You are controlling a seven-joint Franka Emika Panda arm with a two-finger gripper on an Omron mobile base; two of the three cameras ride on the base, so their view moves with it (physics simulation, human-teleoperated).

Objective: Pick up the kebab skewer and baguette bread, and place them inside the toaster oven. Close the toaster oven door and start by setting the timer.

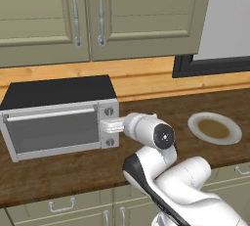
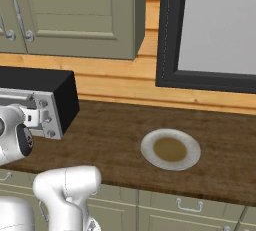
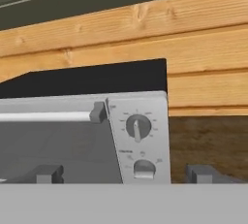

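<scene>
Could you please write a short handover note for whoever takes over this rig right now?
Claw: open, holding nothing, fingertips spread to either side of the knob column, level with the middle knob.
Toaster oven: on the counter, left of a plate that carries no food.
Door: shut, handle along its top edge.
Skewer and baguette: not on the counter or plate; the glass is too grey to confirm they are inside.
Done, apparently: door closed.
Left: turn the timer knob; which knob that is cannot be read from here.
</scene>
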